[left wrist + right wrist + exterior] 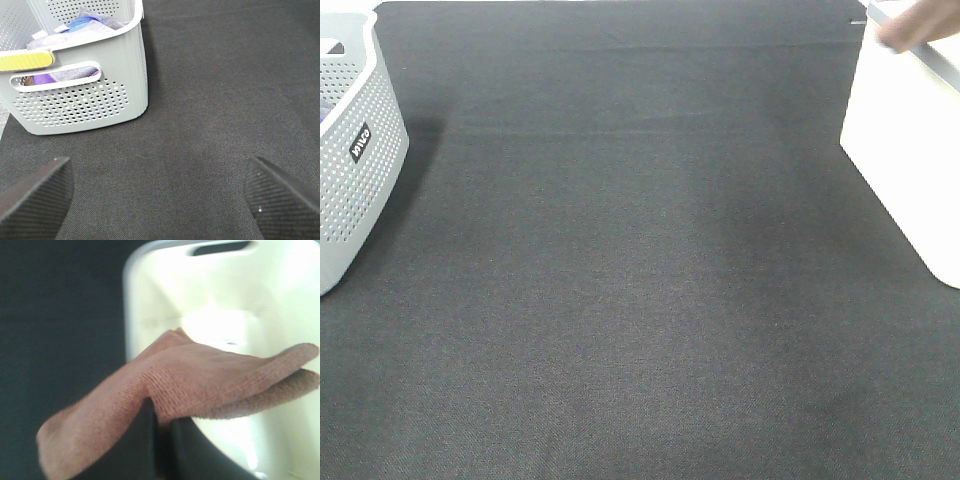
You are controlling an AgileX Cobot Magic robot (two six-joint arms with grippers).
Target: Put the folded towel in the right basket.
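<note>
Right pincer (160,421) grips towel (210,377), seemingly over white basket (131,300); left label (358,143) blurred.

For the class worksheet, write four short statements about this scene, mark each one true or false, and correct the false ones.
1. The right gripper is shut on a brown towel. True.
2. The towel lies flat on the bottom of the white basket. False: it is held in the gripper, partly over the basket's opening.
3. The left gripper grips a cloth. False: it is open and empty, over the black mat.
4. The grey basket has cloths inside. True.
</note>
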